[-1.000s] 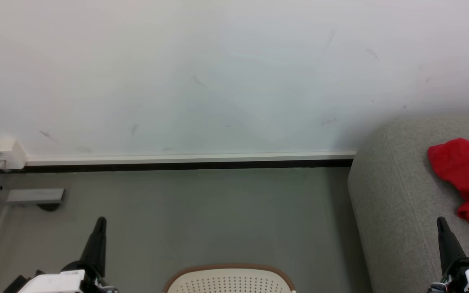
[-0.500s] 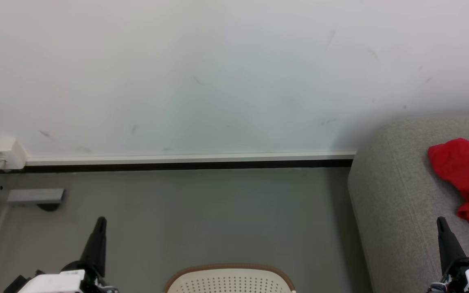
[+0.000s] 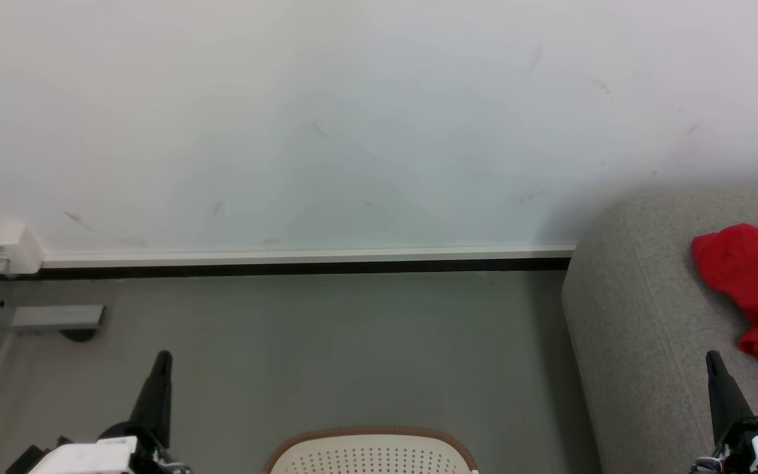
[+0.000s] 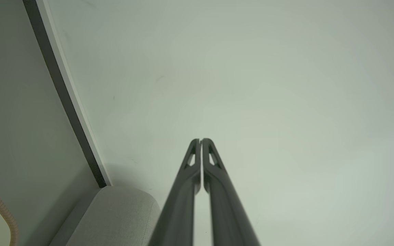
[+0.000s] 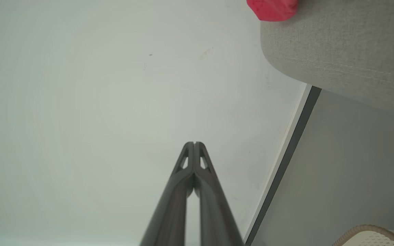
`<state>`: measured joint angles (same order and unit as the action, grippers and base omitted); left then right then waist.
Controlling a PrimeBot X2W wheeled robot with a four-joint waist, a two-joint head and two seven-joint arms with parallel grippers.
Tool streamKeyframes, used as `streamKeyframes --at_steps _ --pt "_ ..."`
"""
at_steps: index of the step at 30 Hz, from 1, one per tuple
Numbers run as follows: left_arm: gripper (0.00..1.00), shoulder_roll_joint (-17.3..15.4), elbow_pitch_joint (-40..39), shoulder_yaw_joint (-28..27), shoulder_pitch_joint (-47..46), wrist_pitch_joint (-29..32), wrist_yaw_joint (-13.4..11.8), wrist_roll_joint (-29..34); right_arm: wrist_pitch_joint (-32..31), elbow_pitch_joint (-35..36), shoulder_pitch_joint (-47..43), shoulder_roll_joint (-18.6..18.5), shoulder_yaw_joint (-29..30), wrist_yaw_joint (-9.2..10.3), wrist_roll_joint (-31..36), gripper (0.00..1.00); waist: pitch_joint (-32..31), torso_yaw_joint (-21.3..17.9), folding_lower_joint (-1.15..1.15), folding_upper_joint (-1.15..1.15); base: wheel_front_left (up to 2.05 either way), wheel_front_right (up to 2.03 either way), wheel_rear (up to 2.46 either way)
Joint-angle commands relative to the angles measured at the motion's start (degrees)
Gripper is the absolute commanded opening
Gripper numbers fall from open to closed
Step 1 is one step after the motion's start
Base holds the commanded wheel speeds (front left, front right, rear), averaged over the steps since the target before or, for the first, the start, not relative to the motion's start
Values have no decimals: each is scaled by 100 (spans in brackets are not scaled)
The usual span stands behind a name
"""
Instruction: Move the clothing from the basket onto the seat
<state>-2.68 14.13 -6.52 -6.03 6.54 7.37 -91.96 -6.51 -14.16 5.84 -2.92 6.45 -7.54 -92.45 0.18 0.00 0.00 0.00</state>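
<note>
Left jaws and right jaws are together, with grey floor [image 3: 353, 342] between basket [image 3: 371, 453] rim and seat [image 3: 629, 329] edge.

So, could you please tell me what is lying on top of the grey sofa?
Red clothing lies crumpled on the seat. The picture's edge cuts it off, and anything beneath the fabric is covered.

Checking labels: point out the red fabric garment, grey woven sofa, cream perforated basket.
red garment [image 3: 747, 276]: head view, upper fold.
grey sofa [image 3: 635, 329]: head view, bare top.
cream basket [image 3: 372, 457]: head view, holed wall.
</note>
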Motion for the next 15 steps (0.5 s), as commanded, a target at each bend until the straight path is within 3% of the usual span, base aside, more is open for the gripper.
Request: streamKeyframes --at_steps 1,15 --pt "0 -38 -20 -8 -40 21 26 -82 -18 28 67 2 27 10 1 0 0 0 0 0 0 0 0" --pt "0 -38 -19 -7 -40 21 26 -83 -20 28 68 4 29 10 4 0 0 0 0 0 0 0 0"
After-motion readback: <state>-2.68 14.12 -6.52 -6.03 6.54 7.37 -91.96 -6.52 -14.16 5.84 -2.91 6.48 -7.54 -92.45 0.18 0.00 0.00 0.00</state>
